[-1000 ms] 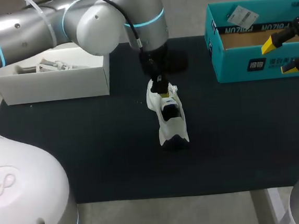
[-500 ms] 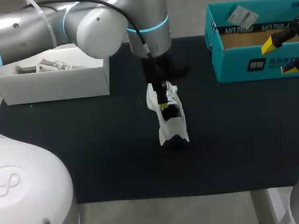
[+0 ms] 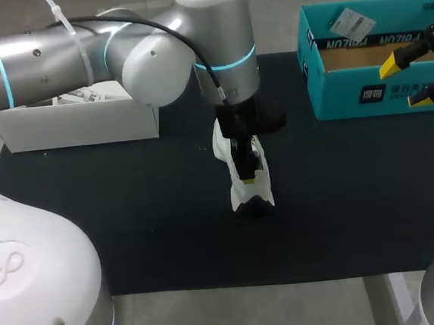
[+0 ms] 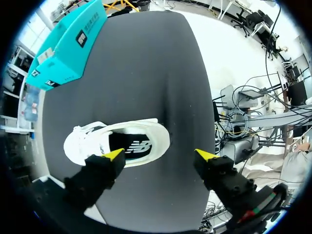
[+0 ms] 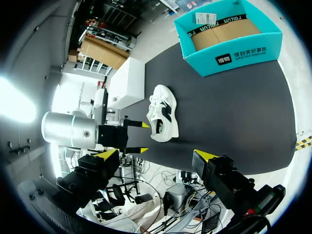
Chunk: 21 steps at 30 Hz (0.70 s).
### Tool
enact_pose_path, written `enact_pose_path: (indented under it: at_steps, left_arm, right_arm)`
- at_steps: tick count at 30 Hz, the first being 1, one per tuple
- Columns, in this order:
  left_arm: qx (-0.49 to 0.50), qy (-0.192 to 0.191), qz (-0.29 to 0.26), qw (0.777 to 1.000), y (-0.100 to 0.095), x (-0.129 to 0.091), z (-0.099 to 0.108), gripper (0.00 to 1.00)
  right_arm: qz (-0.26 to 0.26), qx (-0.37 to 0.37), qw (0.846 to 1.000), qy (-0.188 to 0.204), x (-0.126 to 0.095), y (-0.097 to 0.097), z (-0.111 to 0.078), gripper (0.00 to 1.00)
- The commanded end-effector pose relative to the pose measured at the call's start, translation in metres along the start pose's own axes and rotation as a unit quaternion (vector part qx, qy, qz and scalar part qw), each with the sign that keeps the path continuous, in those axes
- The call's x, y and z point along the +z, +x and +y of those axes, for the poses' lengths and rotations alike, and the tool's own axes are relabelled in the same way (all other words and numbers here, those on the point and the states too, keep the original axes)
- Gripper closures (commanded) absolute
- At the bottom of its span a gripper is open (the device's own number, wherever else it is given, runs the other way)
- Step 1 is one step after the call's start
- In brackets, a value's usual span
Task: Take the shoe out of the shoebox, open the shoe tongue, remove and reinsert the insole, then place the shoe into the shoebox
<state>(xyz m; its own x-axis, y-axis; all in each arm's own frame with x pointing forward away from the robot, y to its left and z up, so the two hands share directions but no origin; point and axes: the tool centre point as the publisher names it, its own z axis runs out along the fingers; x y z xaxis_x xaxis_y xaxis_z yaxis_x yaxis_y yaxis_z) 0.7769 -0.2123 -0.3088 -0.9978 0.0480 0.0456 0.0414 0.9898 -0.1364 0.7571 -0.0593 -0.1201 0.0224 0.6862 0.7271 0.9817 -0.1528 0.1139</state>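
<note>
A white shoe point(image 3: 243, 184) lies on the black mat point(image 3: 130, 216), heel toward the near edge. My left gripper point(image 3: 247, 173) hangs right over it, open, with nothing between its fingers. In the left wrist view the shoe point(image 4: 87, 145) lies beside and under one finger of that gripper point(image 4: 159, 155), and a dark insole point(image 4: 132, 146) shows inside it. The teal shoebox point(image 3: 332, 91) stands open at the back right. My right gripper point(image 3: 411, 79) hovers open over the shoebox's front right part. From the right wrist the shoe point(image 5: 163, 116) and the shoebox point(image 5: 229, 53) lie far ahead of that gripper point(image 5: 157, 155).
A white box point(image 3: 77, 125) stands at the back left of the mat, partly behind my left arm point(image 3: 154, 54). Open mat lies in front of the shoe and between shoe and shoebox.
My left gripper has gone from shut to wide open. It has slid along the shoe from the toe end toward the heel. The right arm has kept still.
</note>
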Motion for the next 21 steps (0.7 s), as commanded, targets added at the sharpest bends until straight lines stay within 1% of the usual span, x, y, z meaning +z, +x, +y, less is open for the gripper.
enact_pose_path:
  at_steps: [1, 5, 12, 17, 21]
  left_arm:
    - [0.009, 0.002, 0.004, 1.000, 0.001, 0.022, -0.007, 0.00]
    - [0.010, 0.004, 0.006, 1.000, -0.003, 0.036, -0.010, 0.00]
    - [0.006, -0.011, 0.017, 1.000, -0.011, 0.059, -0.012, 0.00]
    - [0.003, -0.012, 0.026, 1.000, -0.013, 0.071, -0.012, 0.00]
    - [0.003, -0.021, 0.028, 0.999, -0.014, 0.080, -0.010, 0.00]
  right_arm:
    - [-0.002, 0.001, 1.000, 0.000, 0.001, 0.000, 0.001, 0.00]
    - [-0.002, 0.001, 1.000, 0.000, 0.001, 0.000, 0.001, 0.00]
    - [-0.002, 0.001, 1.000, 0.000, 0.001, 0.000, 0.001, 0.00]
    - [-0.002, 0.001, 1.000, 0.000, 0.001, 0.000, 0.001, 0.00]
    - [-0.002, 0.001, 1.000, 0.000, 0.001, 0.000, 0.001, 0.00]
